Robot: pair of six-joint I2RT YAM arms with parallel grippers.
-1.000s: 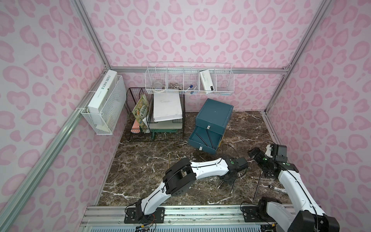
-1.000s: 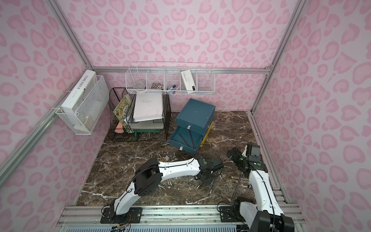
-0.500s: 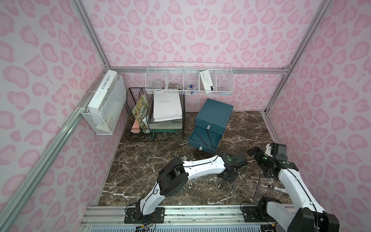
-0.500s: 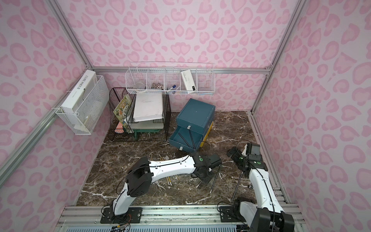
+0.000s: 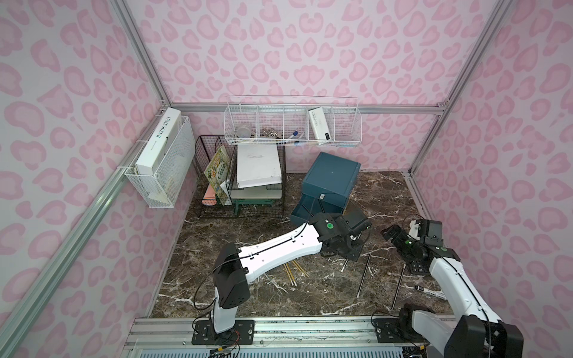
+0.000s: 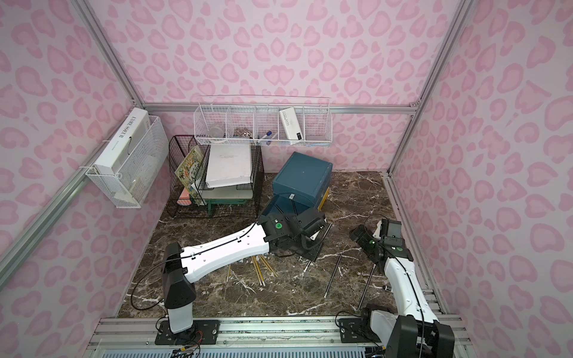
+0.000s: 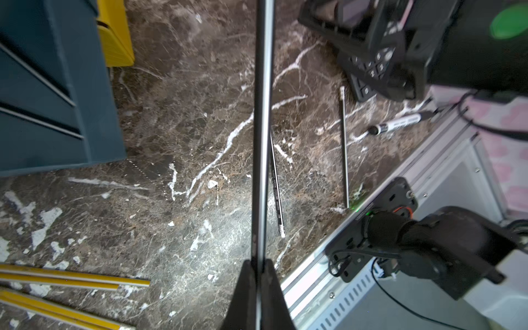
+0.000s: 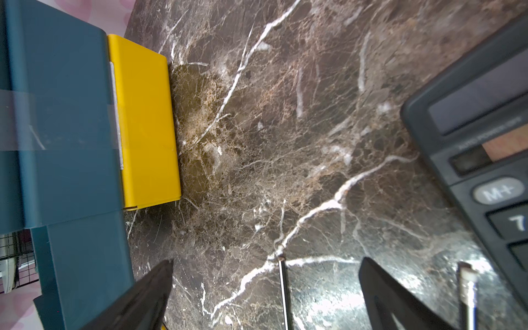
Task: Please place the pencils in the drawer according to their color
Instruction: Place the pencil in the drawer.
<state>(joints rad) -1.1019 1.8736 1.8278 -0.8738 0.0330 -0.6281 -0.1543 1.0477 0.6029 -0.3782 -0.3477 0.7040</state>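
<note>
The drawer [image 5: 331,176] is a dark-teal cabinet at the back. One of its teal drawers [image 5: 305,210] is pulled out, and the yellow bottom drawer [image 8: 143,123] stands slightly out. My left gripper [image 7: 258,261] is shut on a black pencil [image 7: 263,114], held just above the table in front of the open drawer. Two more black pencils [image 5: 363,272] [image 5: 398,286] lie on the marble. Several yellow pencils [image 5: 294,271] lie under the left forearm. My right gripper [image 8: 265,263] hangs open over the table, with a black pencil tip [image 8: 284,285] lying between its fingers.
A black calculator [image 5: 418,266] lies under the right wrist, and a marker [image 5: 431,291] lies by the right rail. A black wire file rack [image 5: 242,186] with papers stands left of the cabinet. White wire baskets [image 5: 291,127] hang on the back and left walls.
My left arm has moved forward and left toward the open drawer with the black pencil in its jaws. The right arm has not moved.
</note>
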